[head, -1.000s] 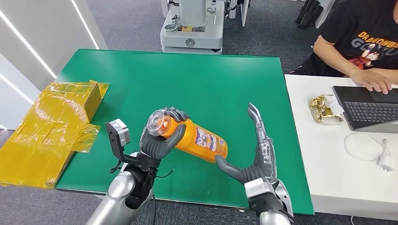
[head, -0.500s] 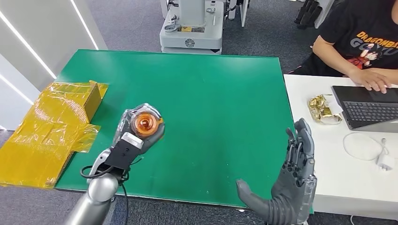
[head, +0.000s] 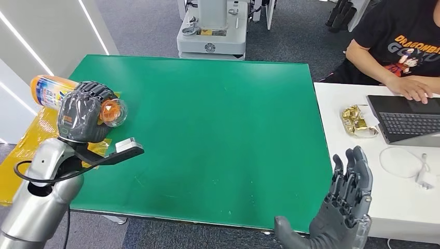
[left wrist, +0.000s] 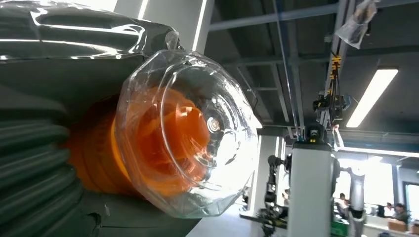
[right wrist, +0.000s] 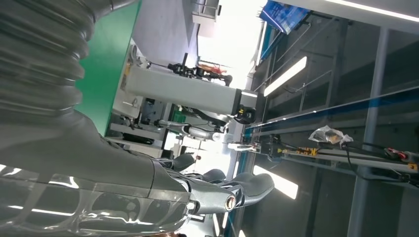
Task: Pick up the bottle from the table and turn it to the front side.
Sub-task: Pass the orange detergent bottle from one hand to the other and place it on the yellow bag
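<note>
My left hand grips an orange bottle and holds it lying level in the air over the left edge of the green table. The bottle's clear cap points toward the table's middle; its labelled base sticks out past the hand to the left. In the left wrist view the clear cap over the orange neck sits right beside my hand. My right hand hangs off the table's front right corner, fingers spread, holding nothing; its fingers show in the right wrist view.
A yellow wrapped box and sheet lie at the table's left edge, below the bottle. A white side table on the right carries a laptop, a gold packet and a cable. A person sits there typing. A grey machine stands behind the table.
My left arm has swung the bottle to the left, from over the table's front to above its left edge, cap now pointing right. My right hand has drawn back higher, off the table.
</note>
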Controlling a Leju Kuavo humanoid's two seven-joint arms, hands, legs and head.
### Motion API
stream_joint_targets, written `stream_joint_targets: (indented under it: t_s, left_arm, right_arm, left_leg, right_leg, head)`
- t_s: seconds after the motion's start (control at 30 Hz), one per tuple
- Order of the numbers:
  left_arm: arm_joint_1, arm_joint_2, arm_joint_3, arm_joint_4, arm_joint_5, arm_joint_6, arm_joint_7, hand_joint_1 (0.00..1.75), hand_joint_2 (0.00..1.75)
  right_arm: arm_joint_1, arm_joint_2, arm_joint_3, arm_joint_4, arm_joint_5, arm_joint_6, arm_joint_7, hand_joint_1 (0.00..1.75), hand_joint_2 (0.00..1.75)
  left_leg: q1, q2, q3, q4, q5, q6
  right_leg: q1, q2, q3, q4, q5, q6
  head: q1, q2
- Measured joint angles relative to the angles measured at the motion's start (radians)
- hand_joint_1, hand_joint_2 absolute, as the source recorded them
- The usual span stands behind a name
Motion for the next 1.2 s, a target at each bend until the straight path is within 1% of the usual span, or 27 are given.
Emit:
stream_joint_targets:
  t_s: [0.07,0.13,0.23,0.3,0.43,0.57,0.67,0.83,1.2]
  left_arm:
    - [-0.023,0.031,-0.005,0.013,-0.008,-0.017,0.006,1.75,1.75]
    - [-0.045,0.054,-0.021,0.030,-0.020,-0.057,0.021,1.75,1.75]
    - [-0.084,0.081,-0.073,0.083,-0.060,-0.157,0.043,1.75,1.75]
    - [-0.110,0.088,-0.121,0.141,-0.091,-0.207,0.048,1.75,1.75]
    - [-0.154,0.084,-0.207,0.275,-0.136,-0.270,0.064,1.75,1.75]
    - [-0.179,0.079,-0.254,0.377,-0.161,-0.316,0.076,1.75,1.75]
    - [-0.206,0.076,-0.276,0.460,-0.173,-0.346,0.080,1.75,1.75]
    - [-0.264,0.066,-0.305,0.615,-0.178,-0.354,0.079,1.75,1.75]
    - [-0.336,0.036,-0.340,0.794,-0.194,-0.364,0.079,1.75,1.75]
  right_arm:
    - [0.008,0.000,0.000,-0.005,-0.003,0.001,-0.004,0.00,1.75]
    - [0.012,0.000,0.000,-0.008,-0.008,0.006,-0.007,0.00,1.75]
    - [0.012,0.000,0.000,-0.009,-0.018,0.027,-0.013,0.00,1.75]
    - [0.011,0.000,0.000,-0.011,-0.023,0.046,-0.013,0.00,1.75]
    - [0.008,0.000,0.001,-0.021,-0.021,0.078,-0.002,0.00,1.75]
    - [0.006,0.001,0.003,-0.036,-0.010,0.096,0.017,0.00,1.75]
    - [0.006,0.001,0.002,-0.042,-0.005,0.107,0.018,0.00,1.75]
    - [0.006,0.001,-0.003,-0.043,-0.010,0.131,0.004,0.00,1.75]
    - [0.007,0.001,-0.005,-0.049,0.011,0.138,0.013,0.00,1.75]
  left_leg:
    - [0.000,0.000,0.000,0.000,0.000,0.000]
    - [0.000,0.000,0.000,0.000,0.000,0.000]
    - [0.000,0.000,0.000,0.000,0.000,0.000]
    - [0.000,0.000,0.000,0.000,0.000,0.000]
    - [0.000,0.001,0.000,0.000,0.000,0.000]
    - [0.000,0.002,0.000,0.000,0.000,0.000]
    - [0.000,0.002,0.000,0.000,0.000,0.000]
    - [0.000,0.003,0.000,0.000,0.000,0.000]
    - [0.000,0.002,0.000,0.000,0.000,0.000]
  right_leg:
    - [0.000,0.001,0.000,0.000,0.000,0.000]
    - [0.000,0.001,0.000,0.000,0.000,0.000]
    - [0.000,0.000,0.000,0.000,0.000,0.000]
    - [0.000,0.001,0.000,0.000,0.000,0.000]
    - [0.000,0.001,0.000,0.000,0.001,-0.001]
    - [0.000,0.002,0.000,0.000,0.001,-0.001]
    - [0.000,0.002,-0.001,0.000,0.001,-0.001]
    - [0.000,0.003,-0.001,0.000,0.001,-0.001]
    - [0.000,0.003,-0.001,0.000,0.001,-0.002]
  head:
    - [0.000,0.000]
    - [0.000,0.000]
    - [0.000,0.000]
    - [0.000,0.000]
    - [0.000,0.000]
    - [0.000,0.000]
    - [0.000,0.000]
    - [0.000,0.000]
    - [0.000,0.000]
